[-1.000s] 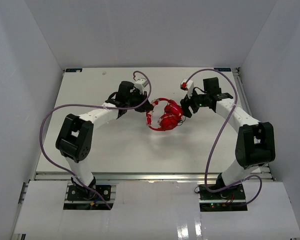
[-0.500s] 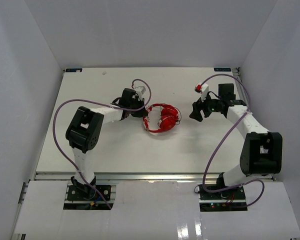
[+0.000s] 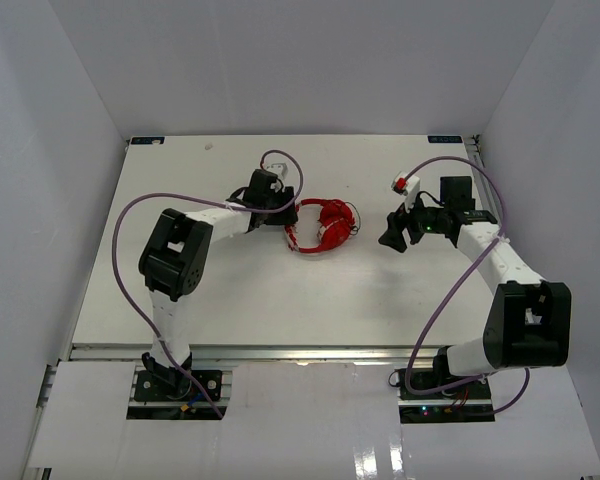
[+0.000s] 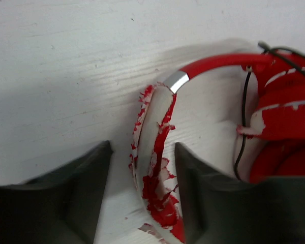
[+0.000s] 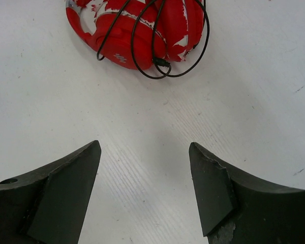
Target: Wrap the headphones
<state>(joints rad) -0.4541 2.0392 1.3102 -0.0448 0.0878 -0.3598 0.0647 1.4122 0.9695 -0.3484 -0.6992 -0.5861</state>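
Note:
The red headphones (image 3: 323, 224) lie folded on the white table (image 3: 230, 290), at the middle back. My left gripper (image 3: 288, 212) is at their left side, open. In the left wrist view the chipped red-and-white headband (image 4: 153, 147) runs between the two dark fingers (image 4: 66, 198), with a gap on its left side. The earcups (image 4: 284, 117) and thin black cable (image 4: 242, 117) sit to the right. My right gripper (image 3: 388, 235) hovers open and empty a little to the right of the headphones (image 5: 137, 28). The black cable (image 5: 185, 68) lies looped around the earcups.
Thick purple robot cables arc over both arms (image 3: 120, 240) (image 3: 450, 280). White walls enclose the table on the left, back and right. The metal rail of the table's near edge (image 3: 300, 352) runs in front of the arm bases.
My left gripper has gone from shut on the headband to open. The headphones ended slightly farther back. The right arm has drawn away to the right.

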